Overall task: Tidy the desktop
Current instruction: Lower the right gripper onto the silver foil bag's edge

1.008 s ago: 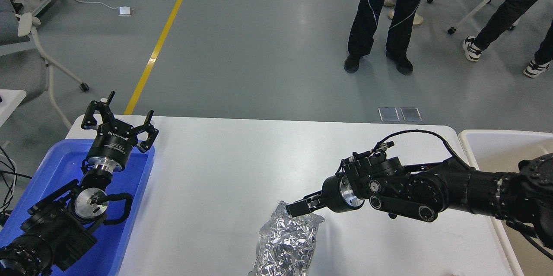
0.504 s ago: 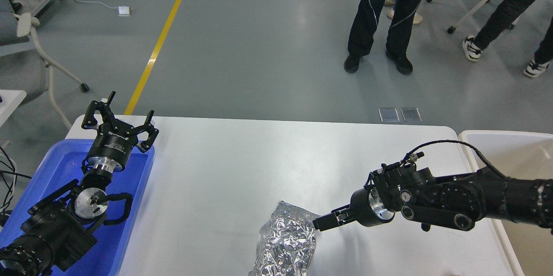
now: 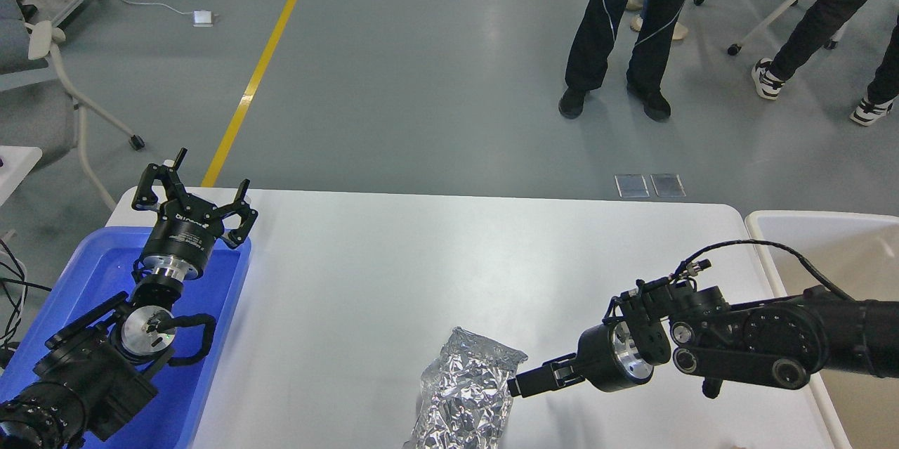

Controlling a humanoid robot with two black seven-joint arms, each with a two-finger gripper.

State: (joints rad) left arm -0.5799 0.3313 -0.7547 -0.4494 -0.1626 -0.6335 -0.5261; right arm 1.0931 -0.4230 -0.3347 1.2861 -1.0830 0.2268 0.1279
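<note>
The desktop (image 3: 421, 266) fills the middle of the view, bare but for 1 crumpled foil bag (image 3: 467, 396) at its near edge. Left of the desktop sits the blue tray (image 3: 98, 273), right of it the beige bin (image 3: 822, 235). The right gripper (image 3: 518, 386) hovers above the foil's right side, open, not gripping the foil. Next, likely a firm grasp and a carry to the bin. The left gripper (image 3: 189, 189) hovers spread above the tray, nothing held. Path looks free.
</note>
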